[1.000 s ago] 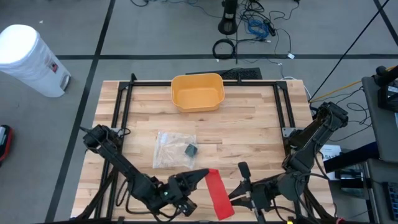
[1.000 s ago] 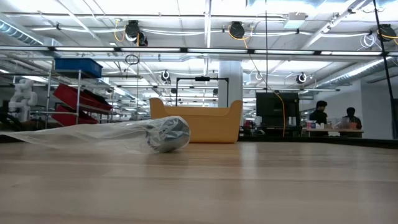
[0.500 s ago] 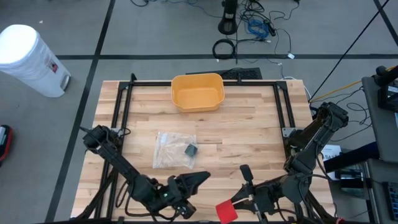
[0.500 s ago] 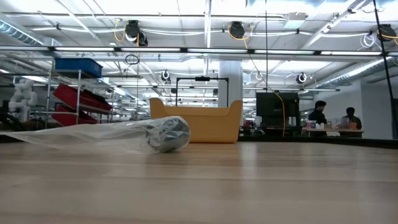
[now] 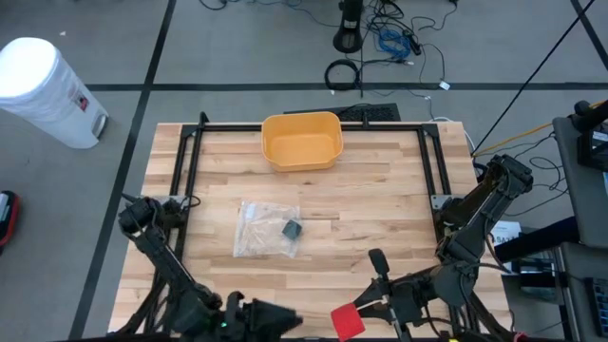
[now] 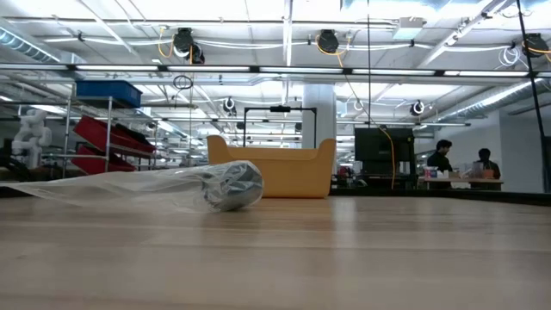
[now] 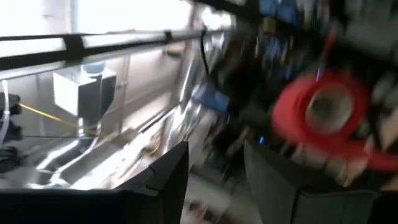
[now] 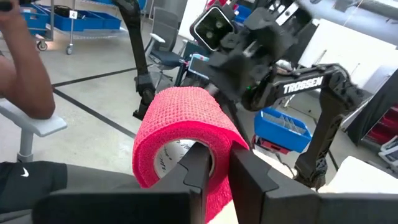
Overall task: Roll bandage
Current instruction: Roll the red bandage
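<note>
At the bottom centre of the high view, the right gripper (image 5: 359, 312) is clamping the red bandage roll (image 5: 347, 320), not yet fully wound. The left gripper (image 5: 285, 321), lower left of it, is moving with fingers (image 7: 168, 174) parted and empty. The left gripper reaching for the bandage again likely comes next.

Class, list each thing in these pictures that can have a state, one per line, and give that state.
Red bandage: partly unrolled, held in the right gripper.
Left gripper: jaws open, empty, off the table's front edge.
Plastic bag: lying flat on the table.
Yellow bin: upright, empty.
</note>
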